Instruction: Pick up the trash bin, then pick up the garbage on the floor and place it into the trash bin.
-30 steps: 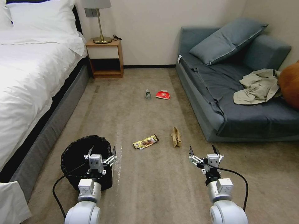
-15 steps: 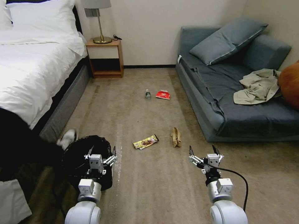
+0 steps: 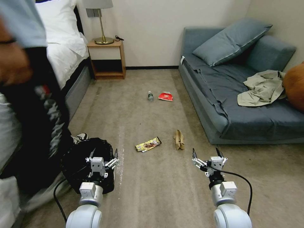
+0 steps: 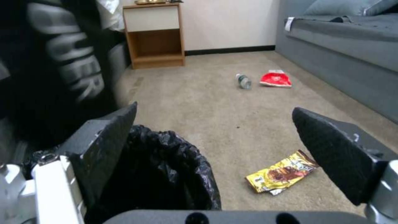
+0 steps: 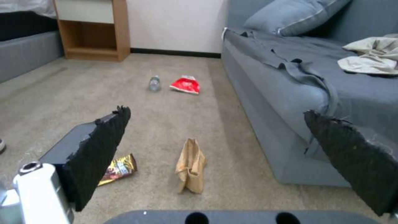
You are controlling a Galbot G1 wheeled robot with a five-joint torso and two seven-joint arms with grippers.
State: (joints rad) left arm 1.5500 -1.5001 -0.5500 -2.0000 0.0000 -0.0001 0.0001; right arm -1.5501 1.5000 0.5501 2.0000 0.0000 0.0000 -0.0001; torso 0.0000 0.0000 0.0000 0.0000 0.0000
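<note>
While gaping, left pincer (image 3: pixel 103 154) above trash bin (image 3: pixel 79 158)

Large white letters on the person's black trousers.

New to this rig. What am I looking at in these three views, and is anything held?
It is a wheeled robot with two arms. The wide picture comes from its head camera; the other two come from cameras on each wrist, looking out between the black fingers. The left hand hangs open over the trash bin; the right hand is open above bare carpet. Neither holds anything. On the floor lie a snack wrapper, a paper bag, a red packet and a small bottle. A person stands beside the bin, by the bed.
</note>
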